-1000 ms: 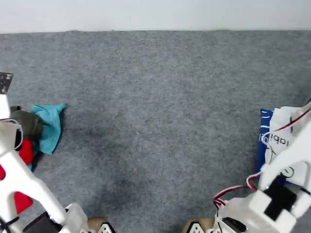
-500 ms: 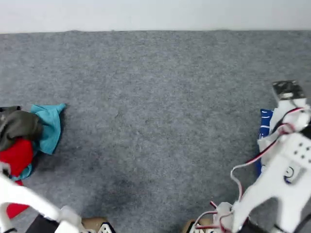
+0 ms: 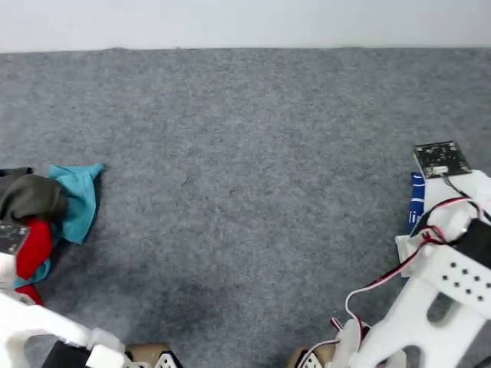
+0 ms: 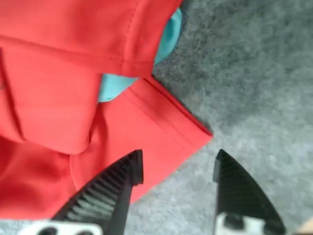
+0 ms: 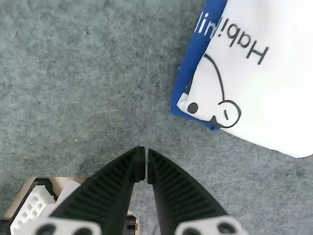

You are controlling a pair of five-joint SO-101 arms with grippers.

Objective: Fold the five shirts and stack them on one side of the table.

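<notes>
— Where do the shirts sit on the grey mat (image 3: 245,153)?
— The red shirt (image 4: 73,98), teal shirt (image 4: 166,34) and dark shirt (image 3: 31,195) are bunched at its left edge; the white and blue shirts are at its right edge
— And the grippers?
— The left gripper (image 4: 178,156) is spread wide over the left edge, and the right gripper (image 5: 145,152) is pressed closed, empty, near the right edge

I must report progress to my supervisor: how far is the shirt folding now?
Seemingly done: a white shirt lies flat on a blue shirt at the right side. In hand: nothing gripped; the left jaws stand open over the red shirt, the right jaws are shut above the mat. Left: red shirt, teal shirt and dark shirt, heaped crumpled at the left side.
</notes>
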